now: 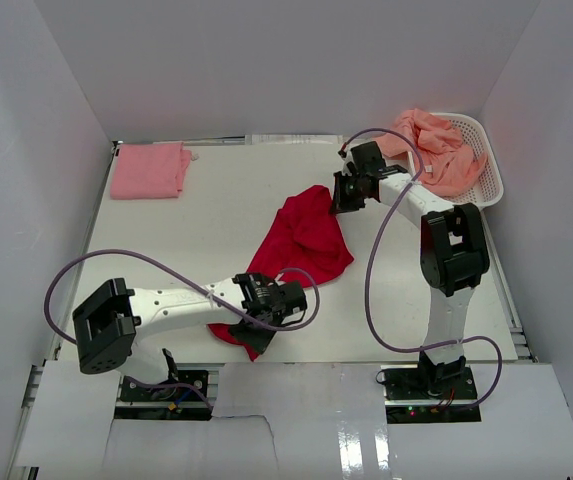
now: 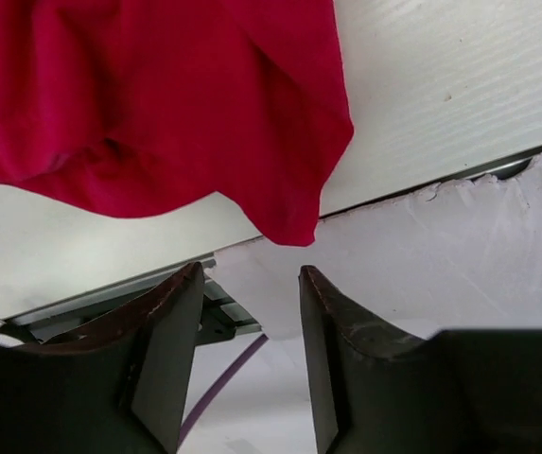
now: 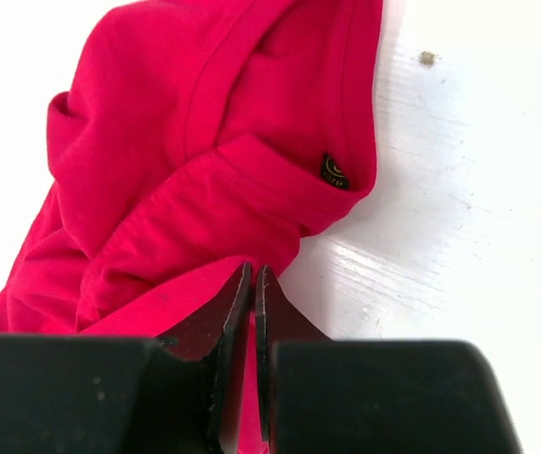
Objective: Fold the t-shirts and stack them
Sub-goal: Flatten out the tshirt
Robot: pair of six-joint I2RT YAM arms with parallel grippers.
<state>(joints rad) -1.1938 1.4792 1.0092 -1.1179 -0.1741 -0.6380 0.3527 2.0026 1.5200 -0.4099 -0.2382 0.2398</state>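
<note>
A bright red t-shirt (image 1: 306,240) lies crumpled from the table's middle down to the near edge. My right gripper (image 1: 344,193) is shut on its far edge; in the right wrist view red cloth (image 3: 204,161) is pinched between the closed jaws (image 3: 253,276). My left gripper (image 1: 266,335) is open and empty over the near end of the shirt; the red hem (image 2: 289,222) hangs just beyond the fingertips (image 2: 252,274). A folded light pink t-shirt (image 1: 149,170) lies at the far left. Salmon-orange t-shirts (image 1: 431,145) are heaped in the basket.
A white latticed basket (image 1: 488,170) stands at the far right corner. White walls close in the table on three sides. The table's near edge (image 2: 422,189) and a purple cable (image 2: 218,388) run under my left gripper.
</note>
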